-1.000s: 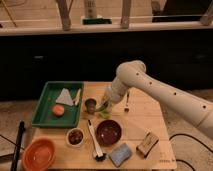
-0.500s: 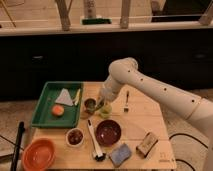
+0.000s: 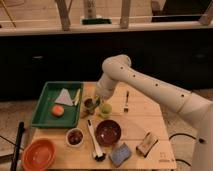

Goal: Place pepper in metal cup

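Small dull grey metal cup (image 3: 90,104), dark inside, just under the gripper (image 3: 96,96); pepper not made out. Cannot tell whether gripper clenched or released. Shifted left since half a second ago, off the light green cup (image 3: 105,109). Pale wooden table (image 3: 145,117); green tray (image 3: 40,112) further left; dark wall (image 3: 165,55) behind.

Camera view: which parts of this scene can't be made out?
1. The pepper: not found in the camera view; the gripper, low over the metal cup, may hide it.
2. The metal cup's inside: dark and partly behind the gripper, so its contents cannot be told.
3. The gripper's load: hidden by its own body.
4. The arm: cut off by the right edge.
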Controlling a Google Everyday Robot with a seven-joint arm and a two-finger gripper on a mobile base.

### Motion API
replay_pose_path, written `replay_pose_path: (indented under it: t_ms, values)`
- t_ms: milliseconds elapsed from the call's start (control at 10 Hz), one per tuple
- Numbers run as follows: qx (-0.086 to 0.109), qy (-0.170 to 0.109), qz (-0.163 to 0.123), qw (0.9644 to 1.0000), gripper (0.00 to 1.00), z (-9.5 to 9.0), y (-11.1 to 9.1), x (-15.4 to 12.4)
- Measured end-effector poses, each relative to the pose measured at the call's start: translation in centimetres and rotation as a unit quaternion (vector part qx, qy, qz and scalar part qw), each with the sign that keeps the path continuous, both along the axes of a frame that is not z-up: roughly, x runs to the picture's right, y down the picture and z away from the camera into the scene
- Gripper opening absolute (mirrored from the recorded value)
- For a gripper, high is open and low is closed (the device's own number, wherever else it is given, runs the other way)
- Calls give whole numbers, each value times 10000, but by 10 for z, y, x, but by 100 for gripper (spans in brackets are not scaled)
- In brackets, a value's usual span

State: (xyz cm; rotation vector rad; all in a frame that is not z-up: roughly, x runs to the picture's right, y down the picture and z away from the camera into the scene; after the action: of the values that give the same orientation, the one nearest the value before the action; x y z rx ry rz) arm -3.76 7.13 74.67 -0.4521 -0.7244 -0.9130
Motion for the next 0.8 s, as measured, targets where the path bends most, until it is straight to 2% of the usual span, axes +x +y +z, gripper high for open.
replay_pose_path:
  t_ms: [800]
  values:
    - [-58,-149,-379,9992,0,11,-12,-28]
